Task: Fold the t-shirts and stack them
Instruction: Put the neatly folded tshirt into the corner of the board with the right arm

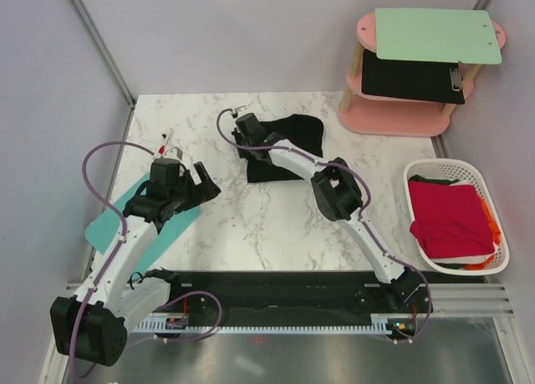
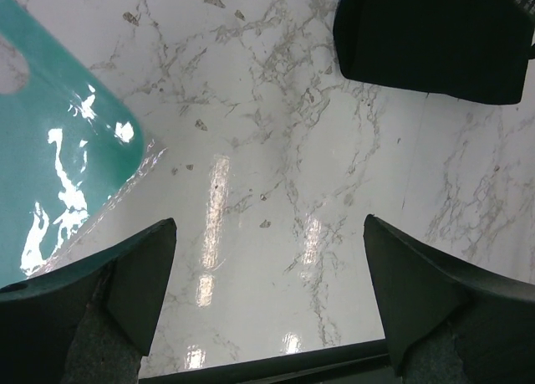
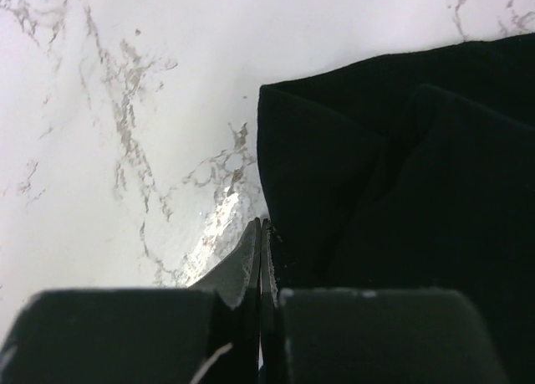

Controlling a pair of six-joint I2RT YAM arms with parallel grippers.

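A black t-shirt lies folded at the back middle of the marble table. My right gripper is shut, low at the shirt's left edge. In the right wrist view its closed fingertips touch the edge of the black cloth, and no cloth shows between them. My left gripper is open and empty over bare table, left of the shirt. A crimson-red t-shirt lies in a white basket at the right, with orange fabric at its edge.
A teal cutting board lies at the table's left under my left arm, and shows in the left wrist view. A pink two-tier stand at the back right holds a green board and a black clipboard.
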